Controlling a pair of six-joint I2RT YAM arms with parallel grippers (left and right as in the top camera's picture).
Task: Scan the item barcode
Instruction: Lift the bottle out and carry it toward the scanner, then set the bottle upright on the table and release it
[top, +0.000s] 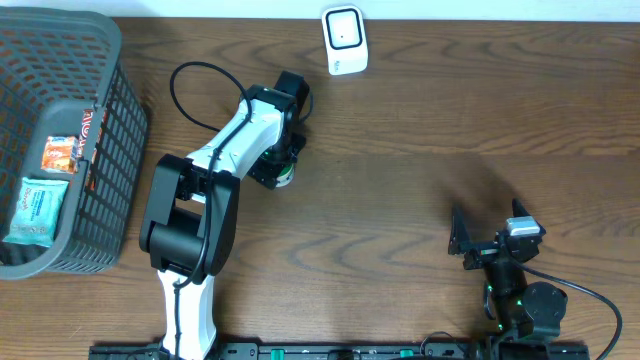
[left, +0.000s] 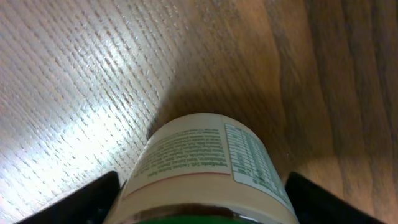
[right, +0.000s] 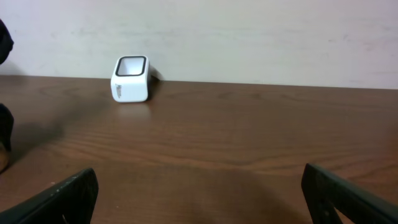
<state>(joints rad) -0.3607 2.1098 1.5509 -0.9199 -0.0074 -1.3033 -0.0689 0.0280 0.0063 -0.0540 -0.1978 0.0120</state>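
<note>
Table (top: 400, 190): brown wood grain.
Basket (top: 122, 125): 9 o'clock, packets (top: 38, 208) inside.
Left gripper (left: 202, 177): jaws flank the bottle; gripping or loose, cannot tell.
Bottle (left: 199, 152): 10 o'clock from centre, white label, between those jaws.
Scanner (top: 344, 40): 12 o'clock.
Right gripper (right: 199, 174): 4 o'clock, jaws spread wide.

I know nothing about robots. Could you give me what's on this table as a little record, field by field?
item: white-labelled bottle, mid-table under the left arm
left jaws: one on either side of the bottle; grip unclear
right jaws: open, holding nothing
scanner: small white box at the table's far edge, apart from the bottle
basket: dark mesh, on the left, packets inside
</note>
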